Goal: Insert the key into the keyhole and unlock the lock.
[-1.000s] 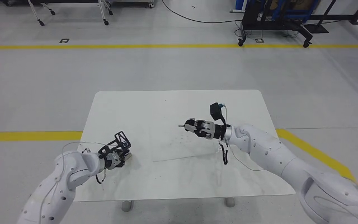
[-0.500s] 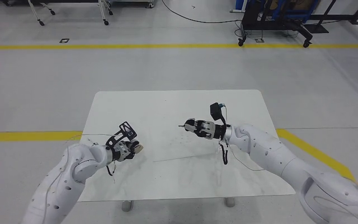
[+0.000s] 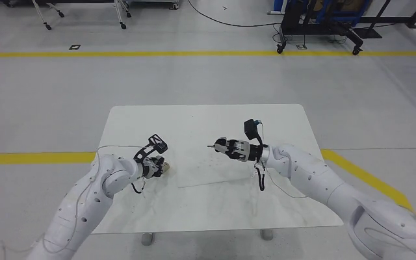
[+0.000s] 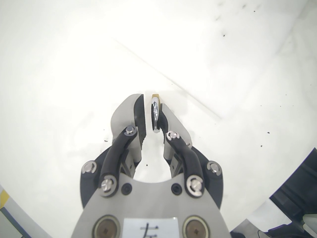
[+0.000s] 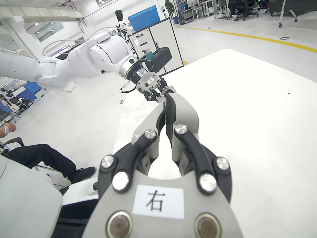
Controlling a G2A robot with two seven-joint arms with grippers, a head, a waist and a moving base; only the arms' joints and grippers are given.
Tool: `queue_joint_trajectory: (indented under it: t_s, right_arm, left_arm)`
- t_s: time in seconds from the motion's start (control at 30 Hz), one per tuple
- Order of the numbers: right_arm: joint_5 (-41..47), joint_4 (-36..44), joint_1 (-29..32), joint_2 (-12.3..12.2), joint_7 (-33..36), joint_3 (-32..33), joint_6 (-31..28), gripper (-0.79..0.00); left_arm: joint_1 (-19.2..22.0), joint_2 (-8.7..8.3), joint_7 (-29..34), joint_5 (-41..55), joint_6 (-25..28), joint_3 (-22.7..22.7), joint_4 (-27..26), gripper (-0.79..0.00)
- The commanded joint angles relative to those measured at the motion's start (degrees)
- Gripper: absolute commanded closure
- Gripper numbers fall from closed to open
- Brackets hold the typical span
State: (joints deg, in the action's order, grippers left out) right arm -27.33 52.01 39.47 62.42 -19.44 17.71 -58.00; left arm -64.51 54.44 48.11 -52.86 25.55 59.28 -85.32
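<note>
Top view: the left claw [image 3: 158, 168] is closed on the lock [image 3: 165, 168], a small brass-coloured lump at its tip, over the worktop [image 3: 195, 120]. The right claw [image 3: 220, 147] sits well apart, its tip facing the left one. A thin dark point, which we take for the key [image 3: 209, 147], sticks out ahead of its shut fingers.

Left wrist view: the lock's silver loop stands edge-on btwn the fingers [image 4: 138, 115], w/ the brass body beyond it at the tips. One pad touches the loop and the other shows a slim gap, so the grip is prob. lower on the body. We can't see the keyhole.

Right wrist view: the pads are pressed together and the key itself is hidden btwn them. The left claw lies straight ahead of the tips, roughly in line.

Step, as we judge it: both parts are in hand and being brought together; insertion not yet begun. Next move needs the keyhole turned toward the key tip and a straight approach along the key's axis w/ fine alignment. Then comes a twist while the left claw holds firm.
</note>
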Motion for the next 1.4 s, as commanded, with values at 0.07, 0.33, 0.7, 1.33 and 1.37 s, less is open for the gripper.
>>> queue_joint_trajectory:
  t_s: [0.07,0.33,0.7,1.33,1.37]
  right_arm:
    - [0.00,0.00,0.00,0.00,0.00,0.00,0.00,0.000]
    - [0.00,0.00,0.00,0.00,0.00,0.00,0.00,0.000]
    - [0.00,0.00,0.00,0.00,0.00,0.00,0.00,0.000]
    - [0.00,0.00,0.00,0.00,0.00,0.00,0.00,0.000]
    - [0.00,0.00,0.00,0.00,0.00,0.00,0.00,0.000]
  left_arm:
    - [-0.44,-0.19,0.56,0.01,0.64,0.63,-0.35,-0.215]
    - [-1.57,-0.46,-0.07,0.05,1.24,1.73,-1.41,0.000]
    - [-1.48,0.08,-5.61,-4.69,-2.09,0.71,0.01,0.000]
    - [-10.96,-0.12,-29.87,-0.51,0.81,5.90,-5.02,0.000]
    - [-10.96,-0.12,-29.87,-0.51,0.81,5.90,-5.02,0.000]
